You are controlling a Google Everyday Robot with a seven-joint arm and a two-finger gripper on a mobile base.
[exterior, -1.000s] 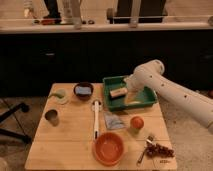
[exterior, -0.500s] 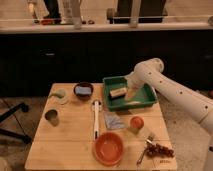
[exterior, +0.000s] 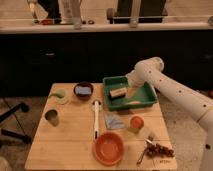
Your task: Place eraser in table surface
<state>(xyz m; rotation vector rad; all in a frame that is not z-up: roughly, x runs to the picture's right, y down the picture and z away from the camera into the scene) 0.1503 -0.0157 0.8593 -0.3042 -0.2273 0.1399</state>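
Note:
The eraser [exterior: 118, 92], a tan block, lies inside the green tray [exterior: 147, 100] at the back right of the wooden table [exterior: 70, 137]. My gripper [exterior: 131, 90] hangs from the white arm [exterior: 170, 87] that comes in from the right. It is above the tray, just right of the eraser and close to it. It does not touch the eraser.
A dark bowl [exterior: 83, 90], a green lid [exterior: 61, 96] and a cup [exterior: 51, 116] stand on the left. A white brush [exterior: 96, 117], a grey-blue packet [exterior: 114, 121], an orange fruit [exterior: 136, 122], an orange bowl [exterior: 108, 147], grapes [exterior: 160, 150] and a fork [exterior: 142, 152] lie in front.
The arm's outer part has swung to a steeper slope. The gripper has stayed above the tray and shifted slightly right, beside the eraser. The eraser has not moved.

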